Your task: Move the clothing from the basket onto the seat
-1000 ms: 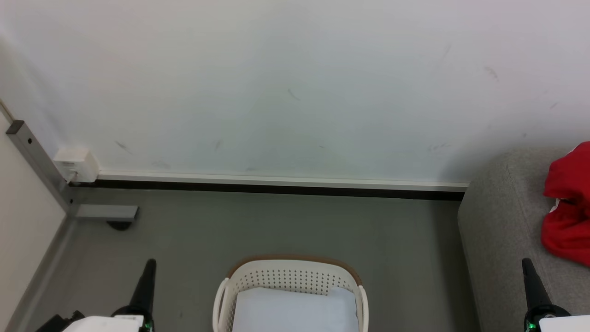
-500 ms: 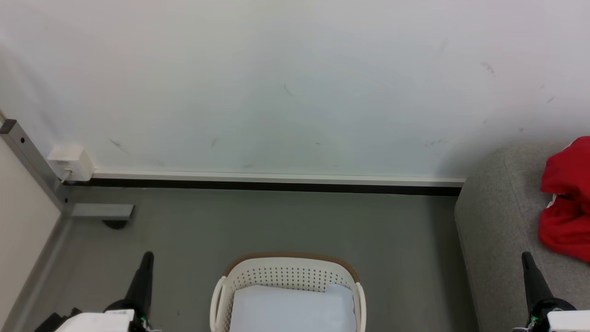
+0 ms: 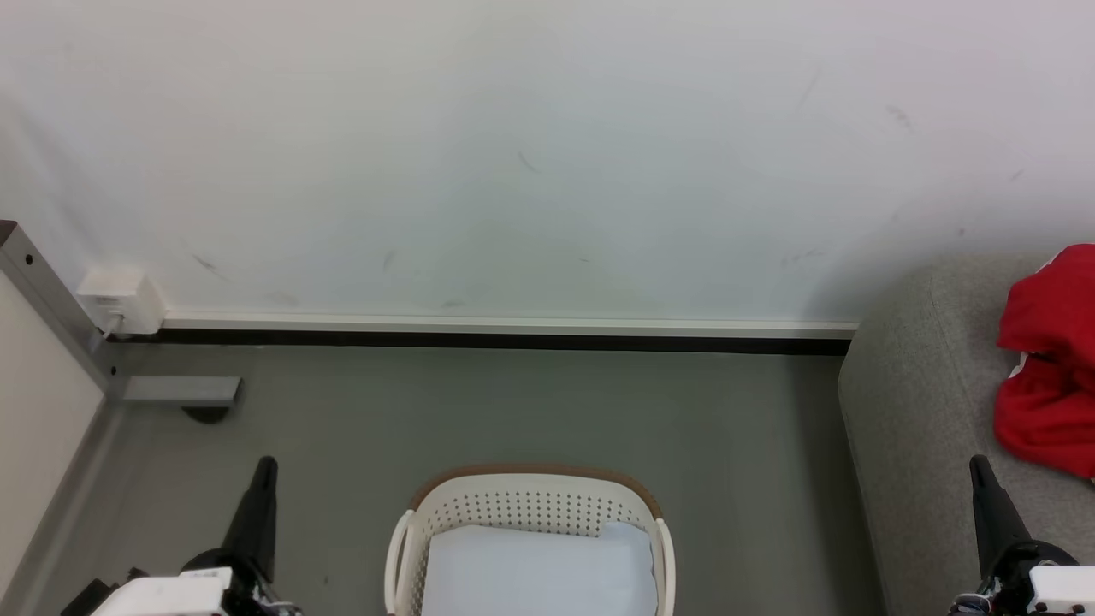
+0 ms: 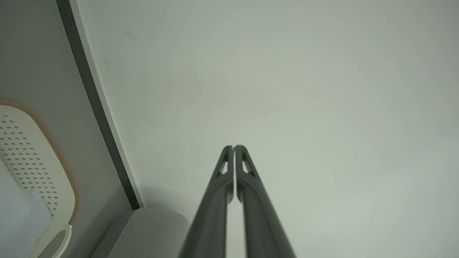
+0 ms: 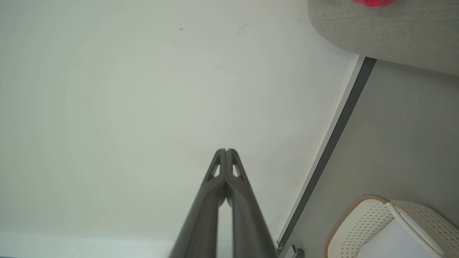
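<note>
Since no red shows in basket (image 3: 530,475), task looks near done: check under pale sheet (image 3: 539,569) w/o snagging it.
L to R: left gripper (image 3: 263,469) lower left, fingers pressed together, empty; basket bottom centre; seat (image 3: 915,411) far right; right gripper (image 3: 978,466) lower right, likewise closed, empty; clothing (image 3: 1048,359) on seat, a bright red crumpled heap w/ white trim.

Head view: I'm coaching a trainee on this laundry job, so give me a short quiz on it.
1. What lies in the basket?
2. The clothing lies on: A the floor, B the seat, C the basket's rim.
3. True or false: the left gripper and right gripper are shut.
Key: 1 a pale sheet; 2 B; 3 true.
</note>
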`<state>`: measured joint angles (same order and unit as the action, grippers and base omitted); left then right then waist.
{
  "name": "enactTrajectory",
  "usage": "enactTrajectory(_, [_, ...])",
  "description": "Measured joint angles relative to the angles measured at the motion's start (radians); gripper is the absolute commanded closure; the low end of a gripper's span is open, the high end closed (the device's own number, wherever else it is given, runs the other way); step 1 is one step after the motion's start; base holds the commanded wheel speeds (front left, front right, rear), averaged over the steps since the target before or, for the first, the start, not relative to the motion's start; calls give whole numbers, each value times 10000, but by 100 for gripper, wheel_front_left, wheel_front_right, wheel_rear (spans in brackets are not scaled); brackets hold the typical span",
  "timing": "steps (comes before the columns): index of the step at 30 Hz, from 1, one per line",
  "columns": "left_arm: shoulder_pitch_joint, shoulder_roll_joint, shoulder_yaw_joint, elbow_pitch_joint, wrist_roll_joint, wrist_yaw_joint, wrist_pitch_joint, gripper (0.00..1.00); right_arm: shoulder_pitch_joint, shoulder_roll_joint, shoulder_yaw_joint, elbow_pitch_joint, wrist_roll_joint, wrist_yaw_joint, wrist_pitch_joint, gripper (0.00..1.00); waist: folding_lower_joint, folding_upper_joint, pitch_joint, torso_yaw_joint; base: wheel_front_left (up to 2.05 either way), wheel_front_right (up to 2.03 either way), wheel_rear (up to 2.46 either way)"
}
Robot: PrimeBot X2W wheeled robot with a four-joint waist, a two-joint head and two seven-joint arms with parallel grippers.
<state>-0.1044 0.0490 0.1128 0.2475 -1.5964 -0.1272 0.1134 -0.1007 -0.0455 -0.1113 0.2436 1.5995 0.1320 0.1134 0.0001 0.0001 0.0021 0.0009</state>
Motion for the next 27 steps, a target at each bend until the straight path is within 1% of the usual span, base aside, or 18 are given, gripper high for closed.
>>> enactTrajectory(27, [-13,-6,21,-2,-90,-40,8,100,-16,-2,-12,2,125,0,10,100,-1,0,10,-10,0,0,0])
